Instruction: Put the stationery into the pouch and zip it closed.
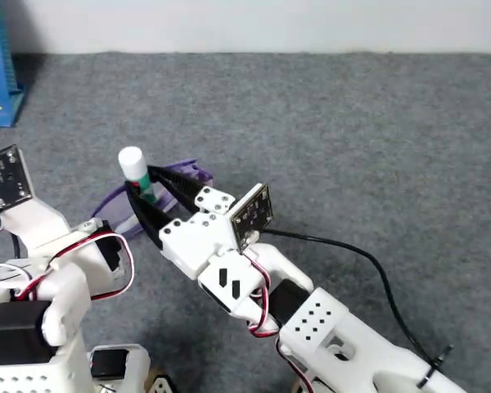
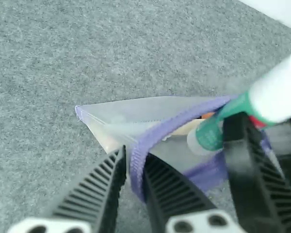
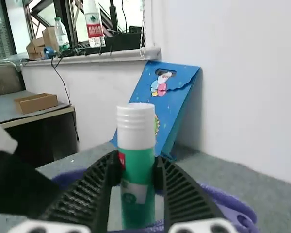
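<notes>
While your left gripper (image 2: pixel 134 161) pinches the near lip of the clear, flat plastic pouch (image 2: pixel 136 116) with the purple zip strip, its black ribbed fingers are clamped together on that strip. The reason seems plain. Lifting one lip away from the other pulls the mouth into an open wedge, and it holds the pouch up well above the grey felt-like table cover (image 1: pixel 352 123).

Just above that open mouth, your right gripper (image 3: pixel 136 165) is closed around the green-bodied, white-capped plastic glue stick (image 1: pixel 133 164). It grips the green barrel with the cap pointing up and away from the pouch and the lower end down at the mouth, which suits a drop or a push inside. You cannot tell whether that end has crossed the lip. I judge the stick is not yet released, and the zip is open.

Something small and orange shows through the pouch wall, too unclear to name. Well beyond the pouch, a blue paper bag (image 3: pixel 169 107) stands by the white wall and plays no part.
</notes>
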Action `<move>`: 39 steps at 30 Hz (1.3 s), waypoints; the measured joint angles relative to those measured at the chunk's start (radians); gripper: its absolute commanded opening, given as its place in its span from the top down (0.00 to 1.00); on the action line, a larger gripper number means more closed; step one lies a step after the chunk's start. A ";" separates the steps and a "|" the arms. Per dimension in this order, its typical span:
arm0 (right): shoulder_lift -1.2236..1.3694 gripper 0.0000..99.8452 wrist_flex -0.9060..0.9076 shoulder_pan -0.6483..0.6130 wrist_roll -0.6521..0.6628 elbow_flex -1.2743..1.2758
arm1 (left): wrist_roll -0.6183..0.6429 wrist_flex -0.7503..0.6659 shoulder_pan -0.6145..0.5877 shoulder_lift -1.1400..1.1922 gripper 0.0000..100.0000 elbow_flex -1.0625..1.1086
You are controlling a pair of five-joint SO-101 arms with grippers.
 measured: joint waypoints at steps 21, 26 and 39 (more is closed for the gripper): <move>-0.051 0.73 0.051 0.028 0.000 0.037 | 0.000 0.000 0.008 0.002 0.99 0.000; -0.190 0.80 0.330 0.117 -0.003 0.025 | -0.003 0.000 0.005 0.000 0.99 0.000; -0.405 0.81 0.799 0.259 -0.003 0.003 | -0.003 0.000 0.000 0.000 0.99 0.000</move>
